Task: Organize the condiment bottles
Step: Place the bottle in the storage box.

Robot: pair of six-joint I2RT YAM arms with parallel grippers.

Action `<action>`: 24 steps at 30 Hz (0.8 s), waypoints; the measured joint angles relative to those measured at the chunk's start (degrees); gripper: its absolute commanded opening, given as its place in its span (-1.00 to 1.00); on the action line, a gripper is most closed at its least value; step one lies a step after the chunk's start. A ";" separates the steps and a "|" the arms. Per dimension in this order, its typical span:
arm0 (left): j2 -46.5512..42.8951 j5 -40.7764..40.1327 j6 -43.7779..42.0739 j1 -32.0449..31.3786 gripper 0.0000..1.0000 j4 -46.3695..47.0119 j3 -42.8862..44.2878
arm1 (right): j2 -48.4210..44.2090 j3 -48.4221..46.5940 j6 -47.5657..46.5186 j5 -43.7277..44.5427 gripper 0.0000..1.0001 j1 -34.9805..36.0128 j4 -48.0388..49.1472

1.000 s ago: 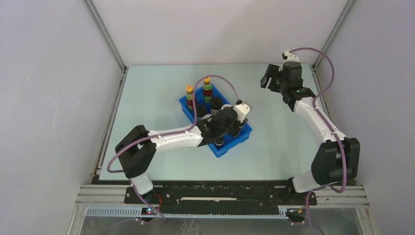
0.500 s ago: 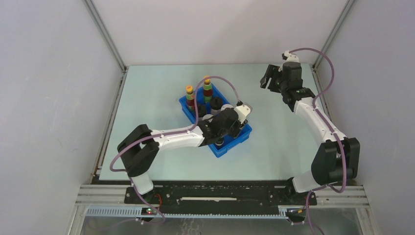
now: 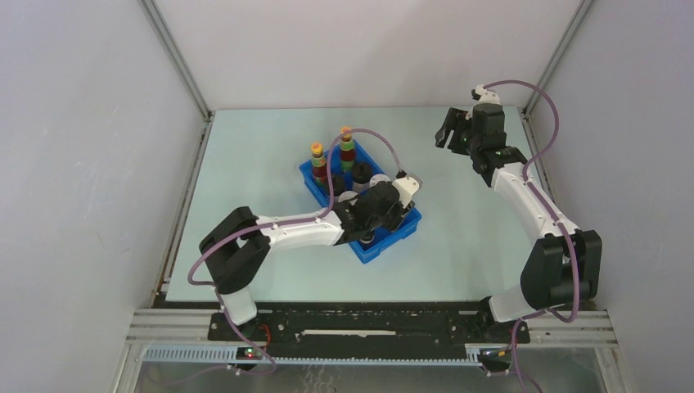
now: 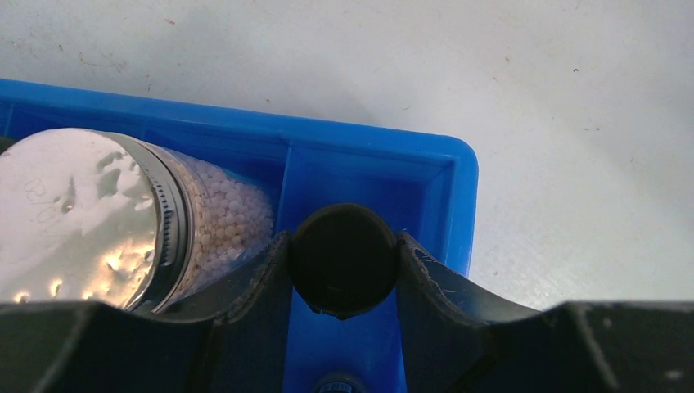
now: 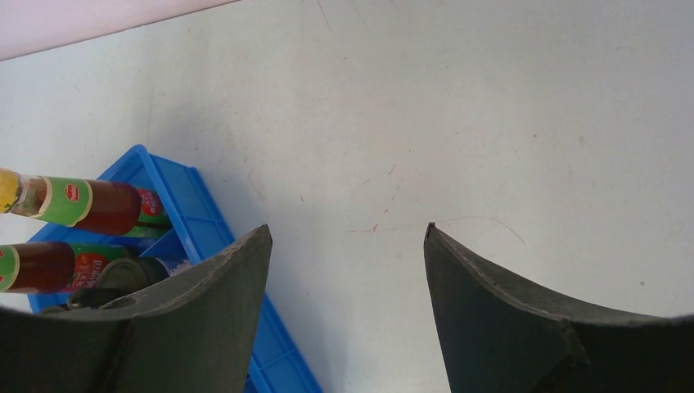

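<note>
Between the fingers of the left gripper (image 4: pixel 344 239), a short black-lidded spice jar (image 4: pixel 344 266) is being clamped from both sides. It is being held upright, long axis vertical, lid pointing up toward the wrist camera, at a corner compartment of the blue tray (image 4: pixel 461 205). Just beside it, across a divider, a pale jar (image 4: pixel 74 213) of white beads is also being shown upright. Two tall dark-red bottles (image 3: pixel 317 164) are standing upright at the tray's far end. Well apart, the right gripper (image 5: pixel 345 233) is being held with jaws apart above the table (image 5: pixel 491 123).
</note>
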State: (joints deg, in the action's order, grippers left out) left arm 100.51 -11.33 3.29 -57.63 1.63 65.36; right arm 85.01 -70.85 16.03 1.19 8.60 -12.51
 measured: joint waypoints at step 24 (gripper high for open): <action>1.25 -0.07 0.46 0.02 0.45 0.42 0.00 | 0.00 0.00 0.00 -0.02 0.55 -0.31 0.02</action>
State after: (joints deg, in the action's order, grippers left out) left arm 101.75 -11.40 3.75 -57.60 2.04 65.36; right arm 85.01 -70.85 16.03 1.17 8.29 -12.49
